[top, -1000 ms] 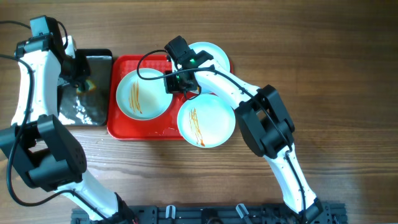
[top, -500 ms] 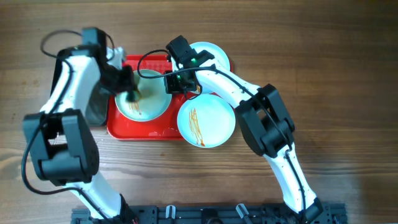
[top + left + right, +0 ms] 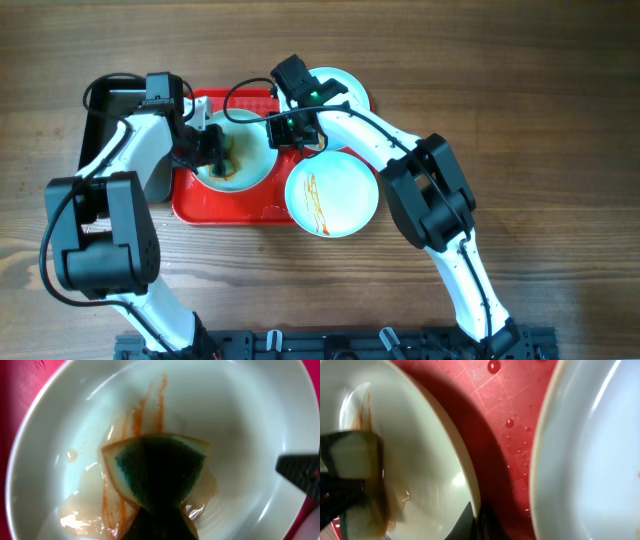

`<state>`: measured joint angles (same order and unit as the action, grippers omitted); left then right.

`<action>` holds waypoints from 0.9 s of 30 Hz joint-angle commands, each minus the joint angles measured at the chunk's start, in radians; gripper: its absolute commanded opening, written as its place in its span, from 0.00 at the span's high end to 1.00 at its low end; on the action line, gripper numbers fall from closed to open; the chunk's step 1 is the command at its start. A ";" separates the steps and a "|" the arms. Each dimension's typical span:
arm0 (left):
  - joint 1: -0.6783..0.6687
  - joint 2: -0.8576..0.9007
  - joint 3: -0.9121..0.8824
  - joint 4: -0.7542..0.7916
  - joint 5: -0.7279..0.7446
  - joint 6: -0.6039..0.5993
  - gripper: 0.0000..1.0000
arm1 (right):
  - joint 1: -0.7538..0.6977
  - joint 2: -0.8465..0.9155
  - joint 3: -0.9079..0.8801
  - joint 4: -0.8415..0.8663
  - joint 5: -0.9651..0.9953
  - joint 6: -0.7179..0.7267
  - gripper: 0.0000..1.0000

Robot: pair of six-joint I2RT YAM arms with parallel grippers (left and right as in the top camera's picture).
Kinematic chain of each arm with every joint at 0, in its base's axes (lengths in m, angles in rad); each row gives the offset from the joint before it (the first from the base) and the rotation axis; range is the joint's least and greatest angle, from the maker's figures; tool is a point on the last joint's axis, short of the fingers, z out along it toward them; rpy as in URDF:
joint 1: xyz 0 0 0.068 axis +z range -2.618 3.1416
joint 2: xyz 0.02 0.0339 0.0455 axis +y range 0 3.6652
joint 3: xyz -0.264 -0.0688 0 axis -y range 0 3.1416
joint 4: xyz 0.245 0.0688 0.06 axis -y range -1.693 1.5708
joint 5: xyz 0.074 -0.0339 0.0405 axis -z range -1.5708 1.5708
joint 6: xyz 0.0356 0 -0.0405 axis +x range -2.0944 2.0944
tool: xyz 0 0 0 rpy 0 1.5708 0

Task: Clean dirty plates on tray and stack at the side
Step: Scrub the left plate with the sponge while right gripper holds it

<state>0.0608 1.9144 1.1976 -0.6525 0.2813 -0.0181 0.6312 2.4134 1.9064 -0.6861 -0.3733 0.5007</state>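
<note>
On a wooden table (image 3: 560, 150), two robot arms meet over a red tray (image 3: 200, 207). A dark basin (image 3: 105, 100) sits just beyond the tray's edge, behind the left arm.

Three pale plates are in view. The dirty plate (image 3: 257, 167) lies on the tray directly beneath the left gripper (image 3: 215, 148). A second plate (image 3: 340, 185), streaked orange, overlaps the tray's corner just beside the right gripper (image 3: 292, 132). A third plate (image 3: 345, 85) sits behind that gripper at the tray's far corner.

The left gripper pinches a green-faced sponge (image 3: 155, 467), which is pressed flat into the bowl of the dirty plate. The right gripper's jaws are closed on that plate's rim, on the side opposite the sponge.

Orange sauce streaks (image 3: 137, 417) run out from under the sponge toward the plate's far wall, and wet smears lie near it.
</note>
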 commanded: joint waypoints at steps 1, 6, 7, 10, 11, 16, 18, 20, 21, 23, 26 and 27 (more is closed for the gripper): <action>-0.005 0.005 -0.015 0.055 -0.232 -0.137 0.96 | 0.003 0.029 0.010 0.001 -0.017 -0.004 0.96; -0.008 0.004 -0.013 0.064 -0.391 -0.236 0.96 | 0.003 0.029 0.010 0.001 -0.017 -0.004 0.96; -0.017 0.004 -0.013 0.048 -0.315 -0.219 0.96 | 0.003 0.029 0.010 0.001 -0.017 -0.004 0.96; -0.045 0.004 -0.012 -0.020 0.041 -0.093 0.96 | 0.003 0.029 0.010 0.000 -0.017 -0.004 0.96; -0.059 0.004 -0.012 -0.042 0.119 -0.062 0.96 | 0.003 0.029 0.010 0.000 -0.017 -0.004 0.96; -0.081 0.005 -0.012 0.161 0.092 -0.159 0.96 | 0.003 0.029 0.010 -0.003 -0.017 -0.005 0.96; -0.081 0.005 -0.012 0.224 0.007 -0.188 0.96 | 0.003 0.029 0.010 -0.003 -0.017 -0.005 0.96; -0.081 0.011 -0.012 0.246 -0.085 -0.219 0.96 | 0.003 0.029 0.010 -0.003 -0.017 -0.005 0.96; -0.080 0.016 -0.012 0.233 -0.093 -0.243 0.96 | 0.003 0.029 0.010 -0.002 -0.017 -0.005 0.96; -0.080 0.018 -0.012 0.154 -0.117 -0.329 0.96 | 0.003 0.029 0.010 -0.002 -0.017 -0.005 0.96; -0.080 0.018 -0.012 0.007 -0.170 -0.545 0.96 | 0.003 0.029 0.010 -0.002 -0.017 -0.005 0.96; -0.080 0.018 -0.012 -0.023 -0.171 -0.591 0.96 | 0.003 0.029 0.010 -0.002 -0.017 -0.005 0.95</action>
<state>-0.0216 1.9148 1.1984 -0.5900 0.1757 -0.3992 0.6357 2.4161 1.9076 -0.6903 -0.3931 0.4923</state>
